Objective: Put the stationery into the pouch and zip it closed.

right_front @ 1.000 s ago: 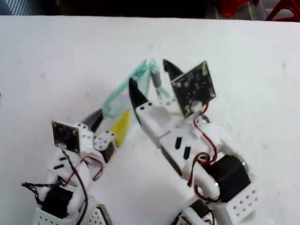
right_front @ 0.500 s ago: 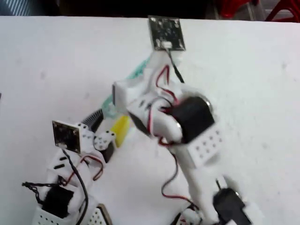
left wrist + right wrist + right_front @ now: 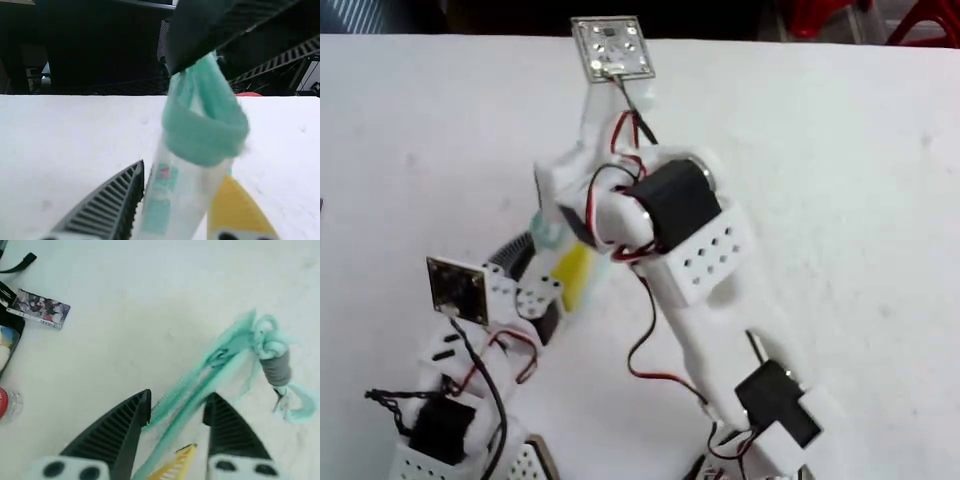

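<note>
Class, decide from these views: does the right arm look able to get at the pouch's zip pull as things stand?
Probably yes. The right gripper is open astride the pouch, and the zip pull lies a little ahead of it with nothing in between.

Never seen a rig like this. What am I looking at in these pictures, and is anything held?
Two robot arms stand at a white table. One picture looks down from a fixed overhead camera; the other two come from cameras on each arm's wrist. The left gripper, with one black and one yellow finger, is shut on a see-through pouch with teal edging. The right gripper is open, the pouch showing between its black fingers. A printed card lies farther off.
</note>
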`<action>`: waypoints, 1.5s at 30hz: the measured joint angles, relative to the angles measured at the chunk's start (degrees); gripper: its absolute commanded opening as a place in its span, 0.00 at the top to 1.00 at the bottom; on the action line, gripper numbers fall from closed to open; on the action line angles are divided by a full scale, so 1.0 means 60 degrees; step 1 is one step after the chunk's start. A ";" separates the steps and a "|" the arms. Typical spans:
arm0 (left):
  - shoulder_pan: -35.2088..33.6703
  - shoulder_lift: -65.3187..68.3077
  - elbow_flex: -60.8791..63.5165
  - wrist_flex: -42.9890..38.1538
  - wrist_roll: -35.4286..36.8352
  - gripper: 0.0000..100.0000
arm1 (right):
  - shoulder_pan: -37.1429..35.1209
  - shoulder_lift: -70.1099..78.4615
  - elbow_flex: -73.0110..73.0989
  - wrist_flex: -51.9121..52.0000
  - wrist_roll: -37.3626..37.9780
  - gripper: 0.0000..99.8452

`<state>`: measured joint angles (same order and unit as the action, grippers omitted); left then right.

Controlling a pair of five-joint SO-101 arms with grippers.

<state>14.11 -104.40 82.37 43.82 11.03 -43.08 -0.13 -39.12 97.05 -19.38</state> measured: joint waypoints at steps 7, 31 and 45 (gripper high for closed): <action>0.0469 -0.0044 0.0000 0.0073 -0.0645 0.79 | 0.0322 0.0015 0.0264 0.0000 0.0220 0.77; -0.0527 -0.0088 -0.2315 0.2022 -0.0337 0.72 | 0.2037 0.0952 -0.0542 0.0088 1.1267 0.98; 0.0103 -0.0059 -0.0835 0.0205 -0.2022 0.73 | 0.1231 -0.3604 0.3443 0.0088 1.4916 0.98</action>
<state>14.73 -104.75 77.36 45.05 -1.10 -35.69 -21.76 -18.46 97.58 70.11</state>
